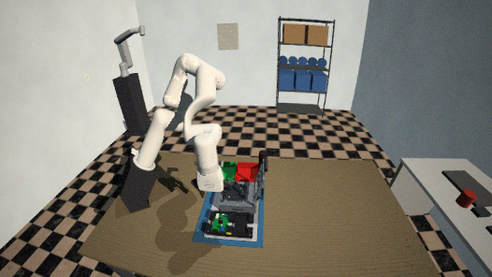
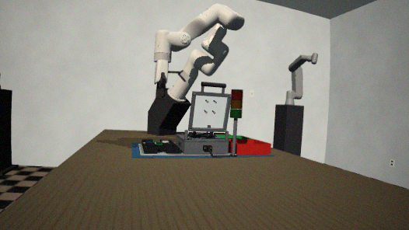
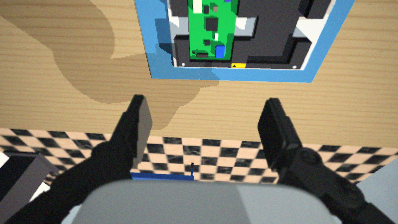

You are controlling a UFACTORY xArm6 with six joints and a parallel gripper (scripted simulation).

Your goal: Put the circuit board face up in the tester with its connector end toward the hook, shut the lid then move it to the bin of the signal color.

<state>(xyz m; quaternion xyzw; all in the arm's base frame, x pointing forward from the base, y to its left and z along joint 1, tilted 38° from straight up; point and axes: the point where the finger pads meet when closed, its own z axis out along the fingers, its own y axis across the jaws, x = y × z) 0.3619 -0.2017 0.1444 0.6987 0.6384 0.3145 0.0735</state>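
The circuit board (image 3: 212,30) is lying face up in the left-hand pocket of the tray (image 3: 270,35) as my wrist view shows it, the tray sitting on a blue mat (image 3: 150,55) on the tabletop (image 3: 60,65). Its white connector end seems to be pointing away from me, though the frame cuts it off. My tool (image 3: 205,130) is hanging wide open, gripping nothing, above the mat's near edge, well apart from the board. The tester's lid (image 2: 207,110) is standing upright.
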